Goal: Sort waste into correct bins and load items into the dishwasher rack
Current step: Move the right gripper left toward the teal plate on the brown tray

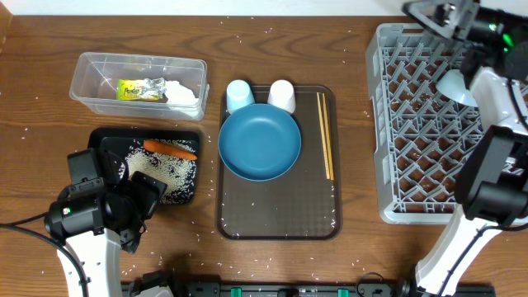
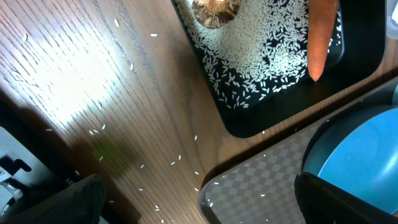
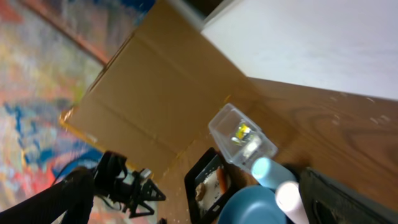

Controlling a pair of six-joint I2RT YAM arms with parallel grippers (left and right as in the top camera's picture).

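Note:
The clear tub [image 1: 91, 74] holds the yellow-green wrapper [image 1: 136, 89] and white napkin [image 1: 186, 93]. The black tray [image 1: 186, 136] holds the carrot [image 1: 169, 149], rice [image 1: 169, 171] and, in the left wrist view, a brown lump [image 2: 214, 9]. The blue plate [image 1: 259, 142], light blue cup [image 1: 239, 95], whitish cup [image 1: 282, 95] and chopsticks [image 1: 325, 136] lie on the brown serving tray. A white bowl [image 1: 458, 85] sits in the grey rack [image 1: 412, 165]. My left gripper [image 1: 148, 196] [image 2: 199, 205] is open and empty over the black tray's near corner. My right gripper [image 1: 433, 12] [image 3: 199, 205] is open and empty, high above the rack's far edge.
The brown serving tray [image 1: 276, 210] lies between the black tray and the rack. Loose rice grains [image 2: 174, 163] are scattered on the wooden table. My right arm [image 1: 495, 181] stands along the rack's right side. A cardboard sheet [image 3: 161, 99] lies beyond the table.

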